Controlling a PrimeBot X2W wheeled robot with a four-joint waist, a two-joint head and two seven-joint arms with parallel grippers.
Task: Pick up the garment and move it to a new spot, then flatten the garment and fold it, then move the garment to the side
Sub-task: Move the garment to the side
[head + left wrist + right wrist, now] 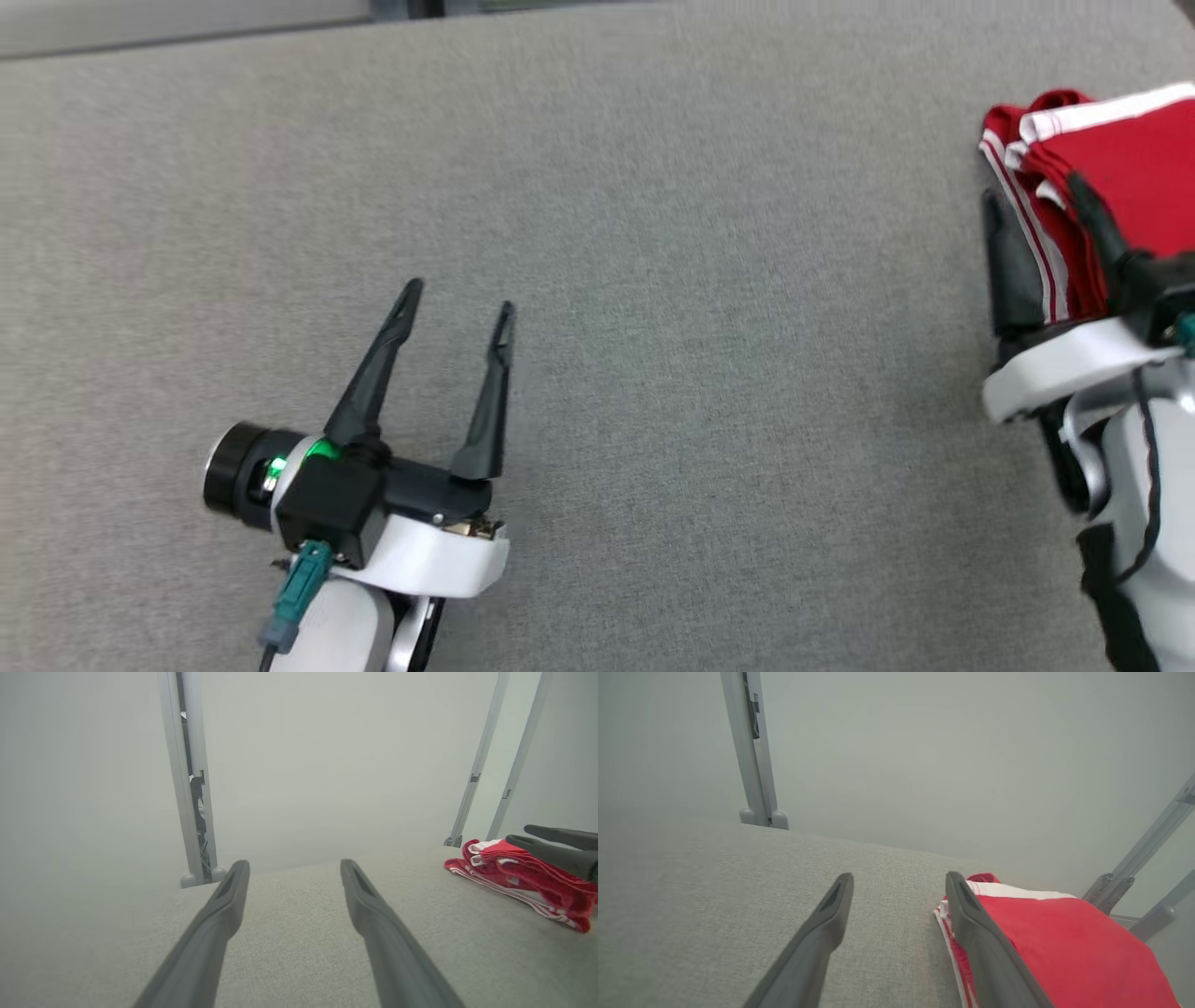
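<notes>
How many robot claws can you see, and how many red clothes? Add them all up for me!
Dark two-fingered robot claws: 2 (left gripper, right gripper)
Red folded cloth garment with white stripes: 1
Total: 3

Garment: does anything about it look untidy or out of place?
Mostly tidy: the garment lies folded, but a small red fold pokes out at its far corner, and its striped edges do not line up.

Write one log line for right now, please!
garment: folded, right side of table | left gripper: open, over table | right gripper: open, at garment edge
</notes>
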